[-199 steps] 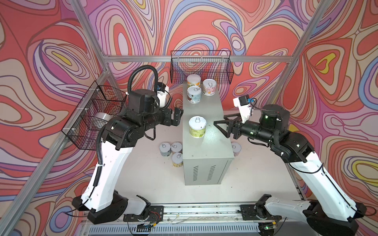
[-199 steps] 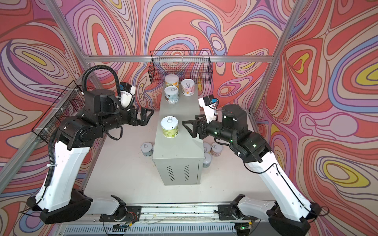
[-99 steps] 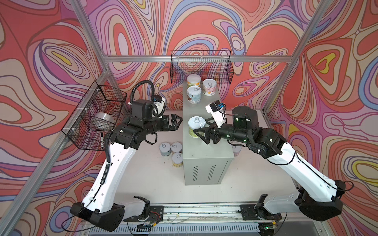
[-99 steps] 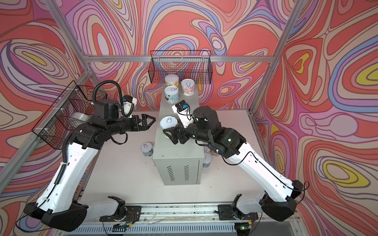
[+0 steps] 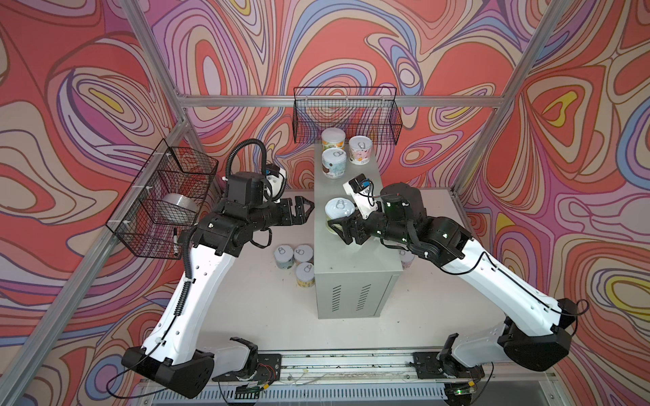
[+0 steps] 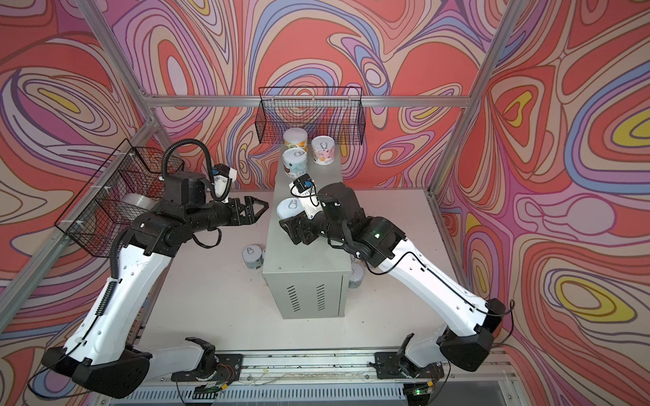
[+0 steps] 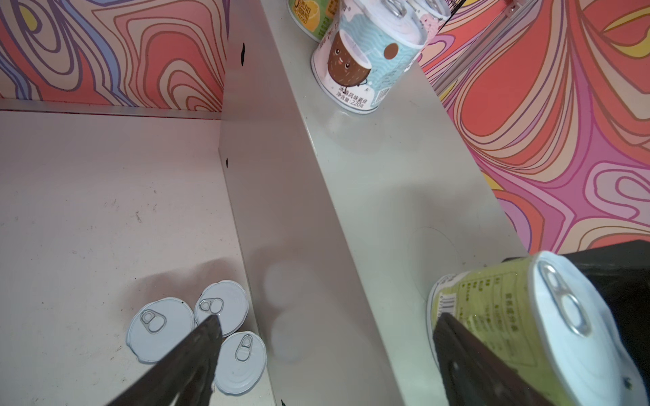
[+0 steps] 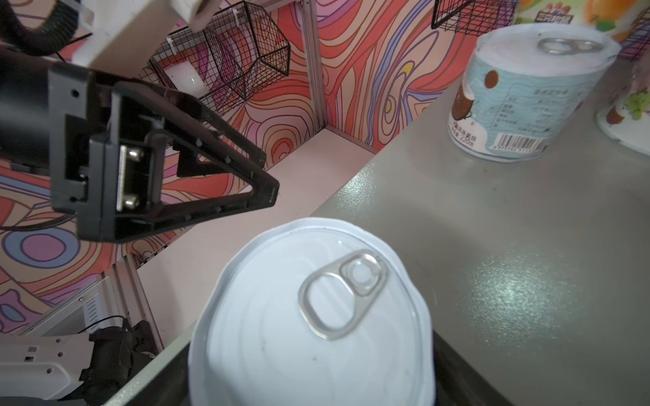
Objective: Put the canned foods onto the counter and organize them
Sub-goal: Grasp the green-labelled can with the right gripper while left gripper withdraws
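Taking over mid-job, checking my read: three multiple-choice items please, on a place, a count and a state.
1. Where do the three cans left of the counter stand? A. stacked in a tower B. on the table C. on the counter
2. How many cans stand on the counter? A. two B. four C. six
3. The left gripper is: A. open and empty B. shut on a can C. shut on nothing
Answers: B, their lids lie side by side at the counter's foot; B, three far cans plus a green can nearer; A, its fingers stand apart with nothing between.
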Available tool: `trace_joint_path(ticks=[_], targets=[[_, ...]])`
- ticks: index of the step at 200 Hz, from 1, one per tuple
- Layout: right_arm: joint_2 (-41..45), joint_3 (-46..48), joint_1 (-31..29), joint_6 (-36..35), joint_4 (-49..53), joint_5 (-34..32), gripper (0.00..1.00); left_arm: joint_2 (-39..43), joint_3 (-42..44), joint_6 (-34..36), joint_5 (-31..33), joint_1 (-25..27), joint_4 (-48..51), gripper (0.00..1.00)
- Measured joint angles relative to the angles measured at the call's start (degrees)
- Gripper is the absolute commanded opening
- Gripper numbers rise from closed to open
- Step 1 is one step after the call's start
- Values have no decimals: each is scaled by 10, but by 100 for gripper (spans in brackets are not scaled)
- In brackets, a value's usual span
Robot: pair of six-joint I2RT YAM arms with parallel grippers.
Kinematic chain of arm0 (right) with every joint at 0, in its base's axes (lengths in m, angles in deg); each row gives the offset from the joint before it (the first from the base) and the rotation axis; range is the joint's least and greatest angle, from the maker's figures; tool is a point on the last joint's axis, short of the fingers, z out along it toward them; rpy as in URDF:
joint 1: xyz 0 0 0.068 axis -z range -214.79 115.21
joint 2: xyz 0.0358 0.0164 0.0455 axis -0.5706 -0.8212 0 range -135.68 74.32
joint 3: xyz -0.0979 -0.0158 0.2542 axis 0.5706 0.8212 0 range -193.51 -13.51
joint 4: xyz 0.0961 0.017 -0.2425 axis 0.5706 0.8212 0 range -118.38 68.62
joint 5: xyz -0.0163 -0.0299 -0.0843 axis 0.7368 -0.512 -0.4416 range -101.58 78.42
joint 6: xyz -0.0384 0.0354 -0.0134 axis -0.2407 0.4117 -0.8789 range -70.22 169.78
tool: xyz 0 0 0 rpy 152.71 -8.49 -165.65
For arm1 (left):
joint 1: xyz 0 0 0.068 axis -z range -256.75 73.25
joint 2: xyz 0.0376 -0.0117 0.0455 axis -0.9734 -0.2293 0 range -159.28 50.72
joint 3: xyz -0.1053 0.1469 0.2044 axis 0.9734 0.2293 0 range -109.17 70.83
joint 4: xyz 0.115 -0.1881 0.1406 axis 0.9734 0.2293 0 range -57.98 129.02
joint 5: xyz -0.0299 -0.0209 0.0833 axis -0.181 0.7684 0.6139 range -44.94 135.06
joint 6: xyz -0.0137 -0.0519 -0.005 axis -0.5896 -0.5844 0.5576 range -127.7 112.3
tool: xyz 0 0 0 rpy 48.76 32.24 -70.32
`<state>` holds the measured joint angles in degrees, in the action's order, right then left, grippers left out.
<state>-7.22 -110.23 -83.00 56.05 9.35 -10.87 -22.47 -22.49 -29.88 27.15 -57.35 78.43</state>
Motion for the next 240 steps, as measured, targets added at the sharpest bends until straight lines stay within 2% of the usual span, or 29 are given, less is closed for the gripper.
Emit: trace_joint_path(ticks=[102,191,240], targets=[[-7,21,3,-19,-50,-186,78,0,19,0,8,0,-1,89],[-60,-7,97,-19,-92,-160,72,4,36,10,19,0,-6,88],[-88,-16,130,-18,-130,-139,72,5,42,12,24,0,-8,87]])
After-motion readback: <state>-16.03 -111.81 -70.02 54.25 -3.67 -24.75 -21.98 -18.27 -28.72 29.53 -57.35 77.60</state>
